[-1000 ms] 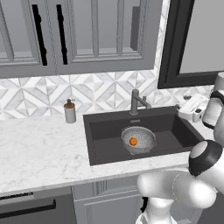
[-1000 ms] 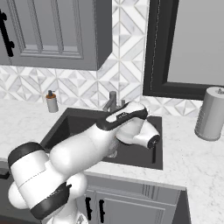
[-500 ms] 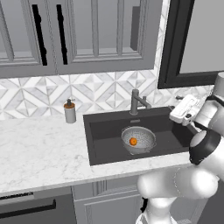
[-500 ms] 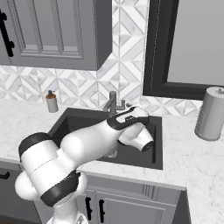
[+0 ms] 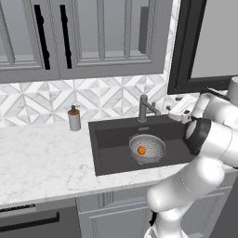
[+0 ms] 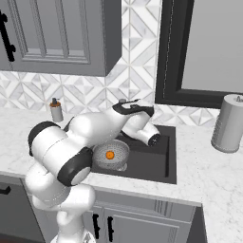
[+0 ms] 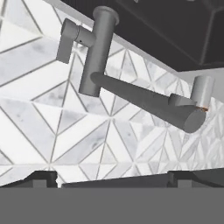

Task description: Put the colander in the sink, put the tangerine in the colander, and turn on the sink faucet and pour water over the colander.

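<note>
Hand view: the sink faucet (image 7: 100, 57) stands ahead of the wide-open, empty jaws, its spout angling across between them, not touched. The gripper (image 5: 179, 110) hovers just beside the faucet.

The colander (image 5: 148, 148) is silvery metal mesh with a smooth rim. The sink (image 5: 111, 139) looks matt dark charcoal, set in a white veined marble counter (image 5: 42, 158). The sink faucet (image 7: 131, 87) is smooth matt grey metal. The tangerine (image 5: 141, 150) has a plain bright orange skin.
</note>
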